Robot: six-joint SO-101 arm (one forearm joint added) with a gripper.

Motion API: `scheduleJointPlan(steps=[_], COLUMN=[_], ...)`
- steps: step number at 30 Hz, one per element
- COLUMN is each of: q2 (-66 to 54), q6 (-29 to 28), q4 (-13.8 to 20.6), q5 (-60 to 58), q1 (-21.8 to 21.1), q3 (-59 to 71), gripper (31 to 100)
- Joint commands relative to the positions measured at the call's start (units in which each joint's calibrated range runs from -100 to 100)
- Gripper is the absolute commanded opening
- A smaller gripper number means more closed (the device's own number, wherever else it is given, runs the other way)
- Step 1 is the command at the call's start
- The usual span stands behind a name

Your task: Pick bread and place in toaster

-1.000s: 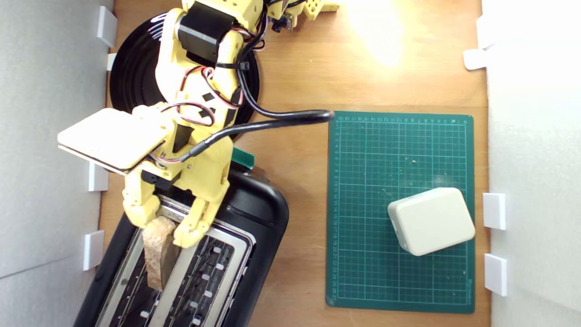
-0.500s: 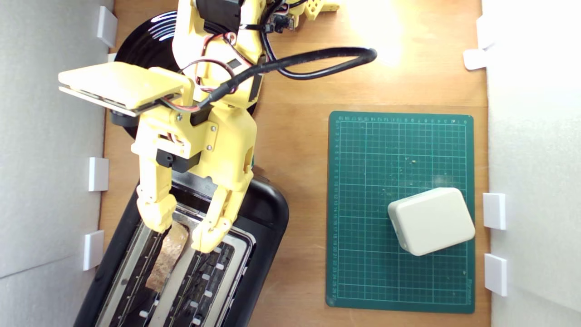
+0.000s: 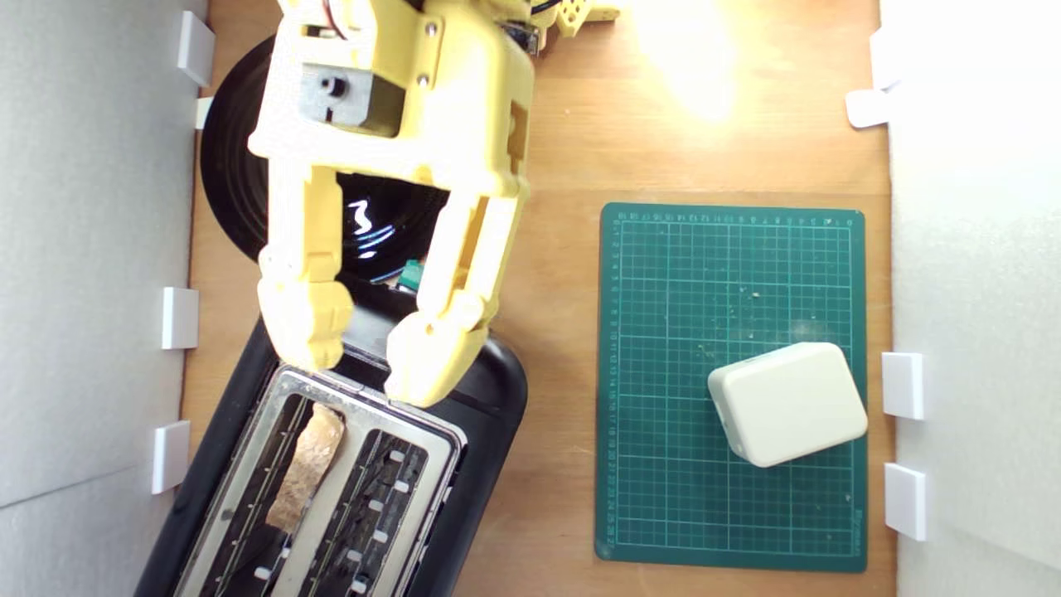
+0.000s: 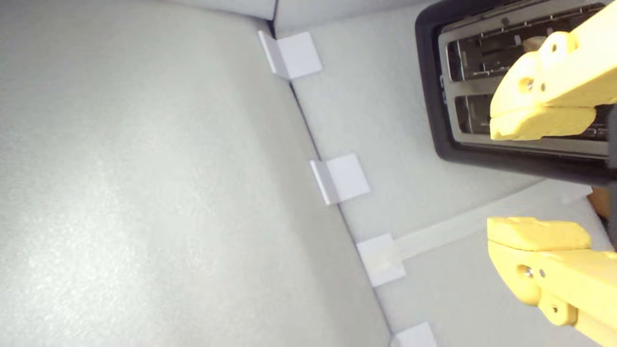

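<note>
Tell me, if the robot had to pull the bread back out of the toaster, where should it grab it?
Probably the brown top edge of the bread, coming straight down from above. It stands on edge in the toaster slot nearer the exterior view's left, so only that thin edge shows. The open hand would pinch across it, between the slot walls.

Glossy black plate (image 3: 240,191), shiny metal-topped toaster (image 3: 448,448), matt wooden table (image 3: 564,149), rough-crusted bread (image 3: 308,467).

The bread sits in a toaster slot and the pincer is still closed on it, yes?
Not quite. The exterior view shows the bread in a slot of the toaster, but the pincer is open, has let go of it and has drawn back.
</note>
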Motion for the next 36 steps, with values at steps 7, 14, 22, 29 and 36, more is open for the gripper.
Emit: scheduleJointPlan(steps=[7,14,22,29,36], q2=[-9.2,-12.3,-18.9,-25.4,-33.1], q6=[-12.8,-20.4,-24.8,-29.4,-31.0], q4=[-0.1,-0.1,-0.1,-0.1,-0.2], q5=[-0.4,-0.4,-0.5,-0.6,-0.7], q1=[-12.2,-18.2,-22.7,-23.7,-25.5], q3=[0.8,3.2,16.0,28.0,40.6], gripper=[72.7,63.5,58.2,55.5,48.2])
